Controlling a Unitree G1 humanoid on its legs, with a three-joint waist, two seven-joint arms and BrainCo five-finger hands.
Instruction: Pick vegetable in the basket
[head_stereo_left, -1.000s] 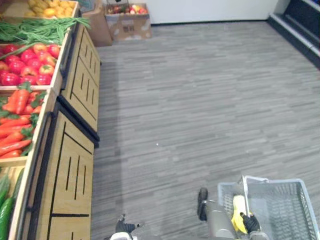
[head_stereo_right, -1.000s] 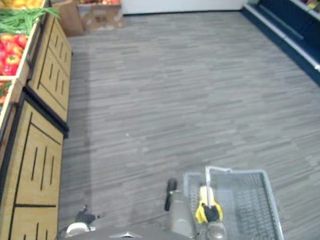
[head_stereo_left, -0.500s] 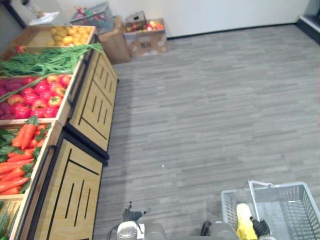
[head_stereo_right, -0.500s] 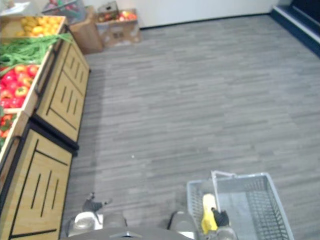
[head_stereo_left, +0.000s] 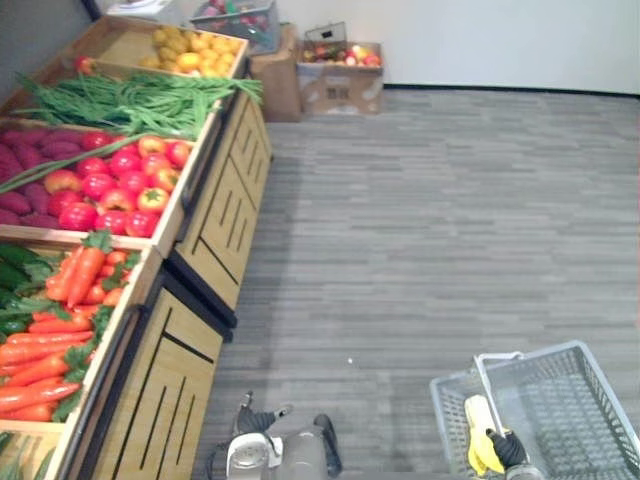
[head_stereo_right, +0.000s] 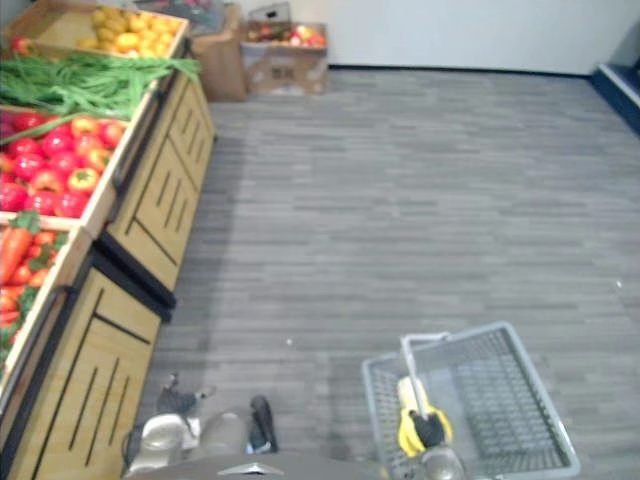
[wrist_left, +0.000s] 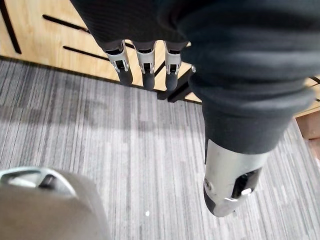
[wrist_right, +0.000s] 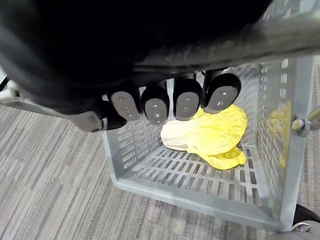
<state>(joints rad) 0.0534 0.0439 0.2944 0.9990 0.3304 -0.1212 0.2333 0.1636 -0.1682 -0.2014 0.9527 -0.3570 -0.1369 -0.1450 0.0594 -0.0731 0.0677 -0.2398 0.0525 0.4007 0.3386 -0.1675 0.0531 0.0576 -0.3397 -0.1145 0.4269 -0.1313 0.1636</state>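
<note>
Grey slotted basket (wrist_right: 131, 146), pale yellow cabbage (wrist_right: 212, 131), orange carrots (head_stereo_left: 55, 335).

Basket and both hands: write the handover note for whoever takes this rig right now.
Left hand: open and empty, hanging above the floor beside the wooden produce stand.
Right hand: shut on the handle of the grey basket, at the robot's right.
Done: one yellow leafy cabbage lies in the basket.
Left: probably more picking. The carrots and other produce sit in the stand's bins on the robot's left, untouched.
</note>
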